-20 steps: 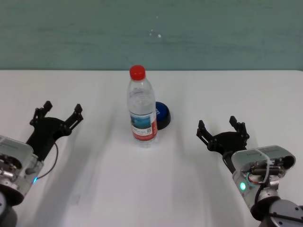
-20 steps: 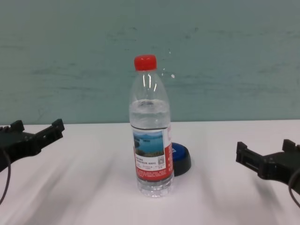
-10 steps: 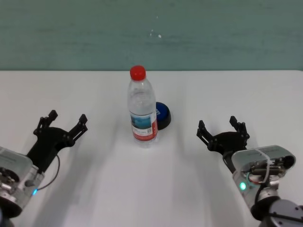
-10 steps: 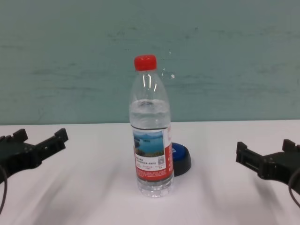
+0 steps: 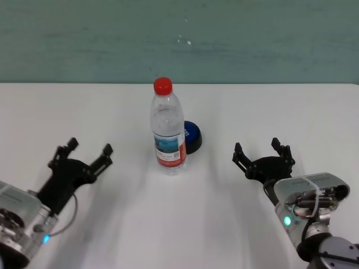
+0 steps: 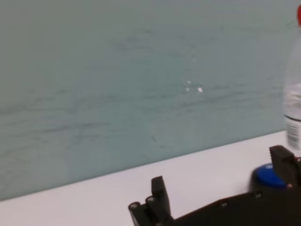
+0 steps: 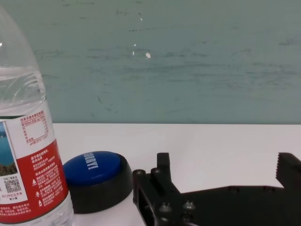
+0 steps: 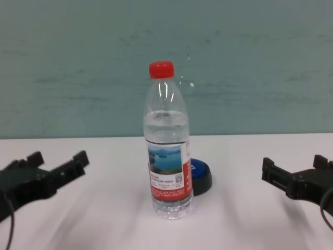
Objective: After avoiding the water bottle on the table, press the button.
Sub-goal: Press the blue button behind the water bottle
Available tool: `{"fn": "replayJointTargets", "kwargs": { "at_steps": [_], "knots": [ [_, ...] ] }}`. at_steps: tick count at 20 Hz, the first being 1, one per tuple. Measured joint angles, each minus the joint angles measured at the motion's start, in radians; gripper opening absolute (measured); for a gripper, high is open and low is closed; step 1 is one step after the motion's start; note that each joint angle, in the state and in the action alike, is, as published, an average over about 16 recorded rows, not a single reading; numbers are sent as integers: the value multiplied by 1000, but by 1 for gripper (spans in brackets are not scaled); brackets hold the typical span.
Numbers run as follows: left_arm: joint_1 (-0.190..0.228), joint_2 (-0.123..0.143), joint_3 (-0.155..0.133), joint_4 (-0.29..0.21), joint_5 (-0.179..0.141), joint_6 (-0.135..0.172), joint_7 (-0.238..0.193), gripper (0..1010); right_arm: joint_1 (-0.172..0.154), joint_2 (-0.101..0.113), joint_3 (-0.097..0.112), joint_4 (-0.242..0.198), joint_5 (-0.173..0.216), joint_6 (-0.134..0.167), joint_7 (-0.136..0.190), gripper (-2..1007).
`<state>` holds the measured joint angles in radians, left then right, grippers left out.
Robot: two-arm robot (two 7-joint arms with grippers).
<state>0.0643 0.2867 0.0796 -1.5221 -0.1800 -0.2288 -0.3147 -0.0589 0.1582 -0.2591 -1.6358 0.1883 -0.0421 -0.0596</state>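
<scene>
The water bottle (image 5: 168,130) stands upright mid-table, red cap on top; it also shows in the chest view (image 8: 167,143) and right wrist view (image 7: 26,155). The blue button (image 5: 192,136) sits just behind and right of it, partly hidden in the chest view (image 8: 200,176), clear in the right wrist view (image 7: 96,179) and small in the left wrist view (image 6: 269,175). My left gripper (image 5: 88,154) is open and empty, left of the bottle and above the table (image 5: 179,224). My right gripper (image 5: 263,153) is open and empty, parked right of the button.
A teal wall (image 5: 179,39) runs along the table's far edge. White tabletop lies between each gripper and the bottle.
My left gripper has moved right and nearer, toward the bottle. The right gripper, bottle and button have not moved.
</scene>
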Motion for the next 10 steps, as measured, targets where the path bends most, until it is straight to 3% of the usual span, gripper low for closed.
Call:
{"fn": "replayJointTargets", "kwargs": {
  "at_steps": [10],
  "knots": [
    [19,4,11,-20,-14,7,-9,1010,16,5,20,-7,2,33,36,1004]
  ]
}}
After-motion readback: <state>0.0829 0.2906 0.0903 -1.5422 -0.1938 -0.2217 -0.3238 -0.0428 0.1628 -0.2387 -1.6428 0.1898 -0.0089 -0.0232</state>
